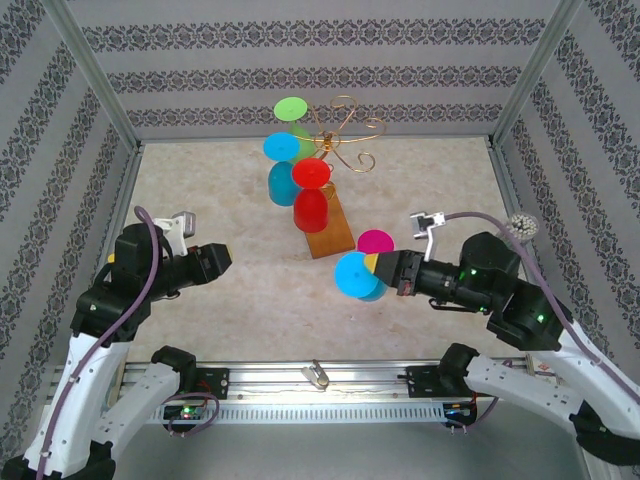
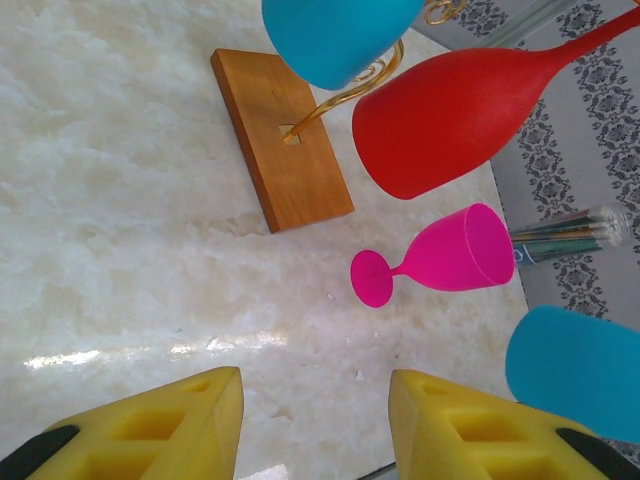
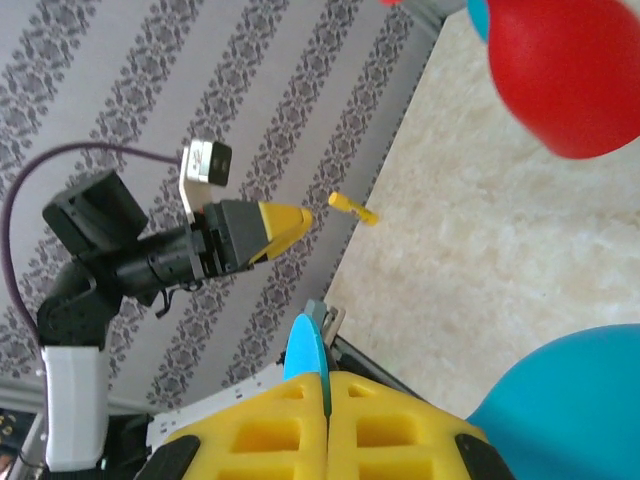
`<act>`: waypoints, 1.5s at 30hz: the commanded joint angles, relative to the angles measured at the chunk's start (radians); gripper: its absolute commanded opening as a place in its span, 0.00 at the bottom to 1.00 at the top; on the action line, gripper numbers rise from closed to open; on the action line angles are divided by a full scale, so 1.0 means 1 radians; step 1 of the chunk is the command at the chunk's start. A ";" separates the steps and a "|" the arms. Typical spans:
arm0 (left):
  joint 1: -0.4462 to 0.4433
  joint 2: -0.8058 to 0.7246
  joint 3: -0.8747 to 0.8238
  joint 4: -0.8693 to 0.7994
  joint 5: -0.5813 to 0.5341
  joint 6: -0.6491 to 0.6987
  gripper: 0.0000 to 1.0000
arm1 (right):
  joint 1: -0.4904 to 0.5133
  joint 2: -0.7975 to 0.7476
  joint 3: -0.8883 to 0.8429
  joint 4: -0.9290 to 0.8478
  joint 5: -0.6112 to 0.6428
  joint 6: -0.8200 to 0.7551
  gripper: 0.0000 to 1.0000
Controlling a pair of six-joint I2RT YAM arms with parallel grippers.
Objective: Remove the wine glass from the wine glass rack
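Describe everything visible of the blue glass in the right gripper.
The blue wine glass is opaque, matte and plastic-looking: a round foot and a rounded bowl, stem hidden. The right gripper is shut on the foot's rim. The glass hangs upside down, foot up and bowl below, apart from the wine glass rack, over the table by the base's near end.

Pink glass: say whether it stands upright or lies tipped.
Upright. The pink glass stands on its foot on the table, stem vertical, bowl opening facing up.
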 commanded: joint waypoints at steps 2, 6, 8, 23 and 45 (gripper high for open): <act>0.013 -0.014 0.001 -0.058 0.032 0.004 0.46 | 0.105 0.074 0.017 0.051 0.136 -0.062 0.00; 0.012 -0.019 0.012 -0.105 0.042 0.011 0.49 | 0.198 0.198 0.068 0.075 0.156 -0.122 0.00; 0.012 -0.023 0.012 -0.128 0.055 0.012 0.51 | 0.241 0.273 0.104 0.083 0.166 -0.159 0.00; 0.013 -0.062 -0.087 -0.222 0.133 -0.037 0.53 | 0.363 0.599 0.137 0.269 0.149 -0.416 0.00; 0.012 -0.036 -0.185 -0.295 0.303 -0.092 0.54 | 0.599 0.794 -0.055 0.577 0.658 -0.823 0.00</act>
